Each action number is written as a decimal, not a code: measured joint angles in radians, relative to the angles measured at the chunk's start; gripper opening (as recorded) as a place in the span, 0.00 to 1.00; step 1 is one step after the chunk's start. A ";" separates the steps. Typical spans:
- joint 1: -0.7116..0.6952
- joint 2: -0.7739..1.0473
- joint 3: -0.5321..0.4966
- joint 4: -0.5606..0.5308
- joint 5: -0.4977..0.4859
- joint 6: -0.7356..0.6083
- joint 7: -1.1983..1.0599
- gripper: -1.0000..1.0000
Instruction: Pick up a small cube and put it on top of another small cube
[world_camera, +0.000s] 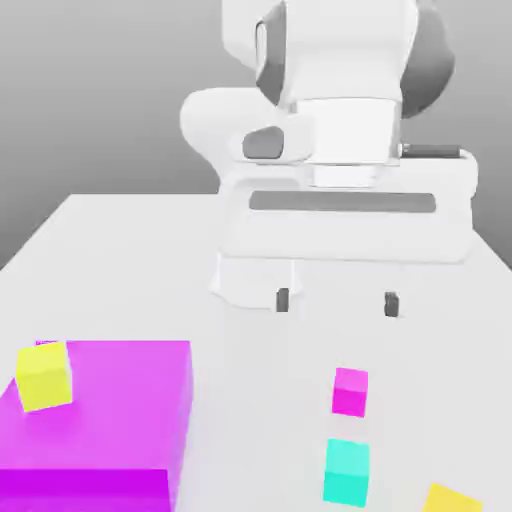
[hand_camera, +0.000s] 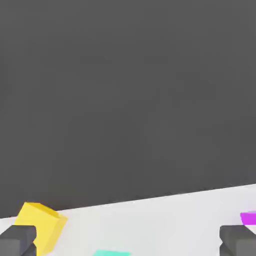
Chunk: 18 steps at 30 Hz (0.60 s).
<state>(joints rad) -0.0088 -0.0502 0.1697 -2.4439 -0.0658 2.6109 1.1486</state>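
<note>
Approaching, judged pre-grasp | my fingers (world_camera: 337, 301) stand wide apart, empty | cyan cube (hand_camera: 112, 253) sits near the bench's (world_camera: 255, 400) front edge, beside the small magenta cube (world_camera: 350, 392) | next: align above, descend

The small cube (world_camera: 346, 472) that I see is of turquoise colour, plain on its faces, with the top a little lighter than the front. It stands flat on the white table (world_camera: 260, 400), upright, and it is turned only slightly. It lies toward the near edge, on the exterior view's right. The small magenta cube (world_camera: 350, 392) is near it, farther back, and the two are apart. Nothing is resting on the turquoise one.
</note>
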 joint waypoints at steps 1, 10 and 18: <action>0.006 0.037 0.003 -0.007 -0.007 0.015 0.020 0.50; 0.075 0.363 -0.027 -0.038 -0.062 0.182 0.159 0.50; 0.098 0.463 -0.057 -0.018 -0.101 0.260 0.190 0.00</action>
<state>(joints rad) 0.0896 0.4127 0.1127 -2.4624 -0.1667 2.8712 1.3391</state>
